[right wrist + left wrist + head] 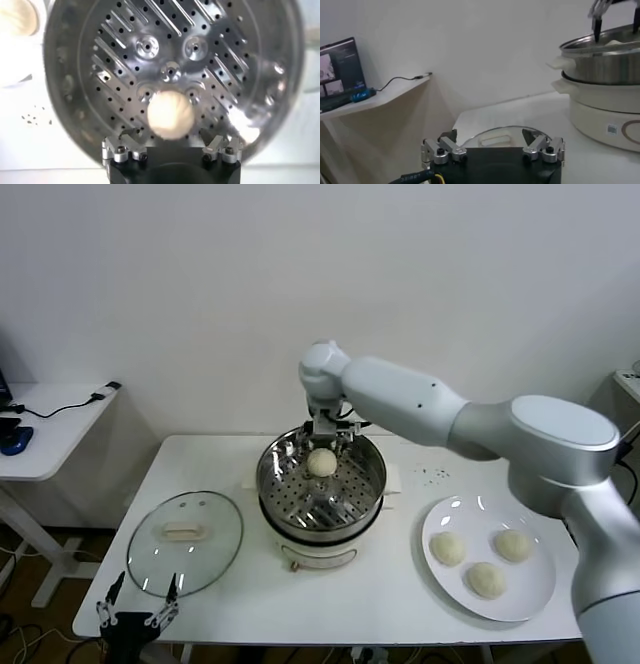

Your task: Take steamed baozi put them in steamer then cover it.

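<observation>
You could not have read any text in these views. The steamer (600, 75) carried a small square label (611, 129) and part of a round mark on its white base, both too small to make out. The laptop screen (337, 65) on the side desk showed only blurred content.

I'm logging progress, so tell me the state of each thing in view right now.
Steamer: uncovered, one bun inside.
Bun: on the perforated tray, released.
Plate: holds three buns.
Lid: flat on the table, handle up.
Right gripper: open, over the bun in the steamer.
Left gripper: open, empty, parked by the lid.
</observation>
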Robot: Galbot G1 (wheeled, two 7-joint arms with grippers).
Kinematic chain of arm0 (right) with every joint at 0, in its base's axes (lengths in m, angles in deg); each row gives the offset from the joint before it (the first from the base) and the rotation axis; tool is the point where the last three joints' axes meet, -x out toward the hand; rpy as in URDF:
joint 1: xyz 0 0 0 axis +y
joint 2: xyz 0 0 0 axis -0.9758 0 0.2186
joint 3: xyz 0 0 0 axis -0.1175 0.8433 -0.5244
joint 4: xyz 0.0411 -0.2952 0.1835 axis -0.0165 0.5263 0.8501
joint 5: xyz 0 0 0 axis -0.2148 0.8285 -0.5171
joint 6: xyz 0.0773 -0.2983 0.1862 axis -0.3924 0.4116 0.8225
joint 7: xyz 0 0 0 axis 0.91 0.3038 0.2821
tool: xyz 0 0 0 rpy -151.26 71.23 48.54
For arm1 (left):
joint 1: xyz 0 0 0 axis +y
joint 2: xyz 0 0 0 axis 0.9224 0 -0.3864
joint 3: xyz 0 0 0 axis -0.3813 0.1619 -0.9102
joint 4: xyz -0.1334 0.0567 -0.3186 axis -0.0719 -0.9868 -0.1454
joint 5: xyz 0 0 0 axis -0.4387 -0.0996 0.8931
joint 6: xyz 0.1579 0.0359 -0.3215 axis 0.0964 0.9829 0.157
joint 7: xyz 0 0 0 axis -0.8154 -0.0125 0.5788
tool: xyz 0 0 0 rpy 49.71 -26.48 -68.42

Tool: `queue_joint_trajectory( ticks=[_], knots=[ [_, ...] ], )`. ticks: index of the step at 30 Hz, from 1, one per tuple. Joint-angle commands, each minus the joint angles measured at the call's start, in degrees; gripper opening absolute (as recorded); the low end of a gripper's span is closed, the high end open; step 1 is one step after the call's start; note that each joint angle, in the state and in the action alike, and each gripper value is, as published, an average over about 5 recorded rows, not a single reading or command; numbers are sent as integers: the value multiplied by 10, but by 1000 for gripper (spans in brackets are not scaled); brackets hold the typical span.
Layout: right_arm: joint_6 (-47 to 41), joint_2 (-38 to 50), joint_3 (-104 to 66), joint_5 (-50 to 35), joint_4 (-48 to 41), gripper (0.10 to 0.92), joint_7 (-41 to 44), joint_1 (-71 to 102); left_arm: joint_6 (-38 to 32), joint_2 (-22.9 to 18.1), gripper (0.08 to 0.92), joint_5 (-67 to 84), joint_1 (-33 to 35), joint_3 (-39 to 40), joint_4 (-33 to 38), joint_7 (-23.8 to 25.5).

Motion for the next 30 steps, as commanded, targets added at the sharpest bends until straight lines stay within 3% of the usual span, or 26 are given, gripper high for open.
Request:
queue_joint_trajectory(
  ticks=[1,6,11,20,30],
  knots=[
    [-231,180,149,-342,85,823,-55,-160,2,0,823,-2,-3,2,4,3],
    [-400,293,177,-431,142,823,-84,-169,2,1,823,-1,-5,6,7,2],
    [-487,408,214,-463,226,823,-104,-151,3,0,823,4,-7,7,9,-1],
    [-514,488,145,-406,283,823,-82,18,3,-1,823,1,-7,9,8,0],
    [-511,451,0,-304,235,823,-87,222,-1,1,823,2,2,3,3,-1]
  ],
)
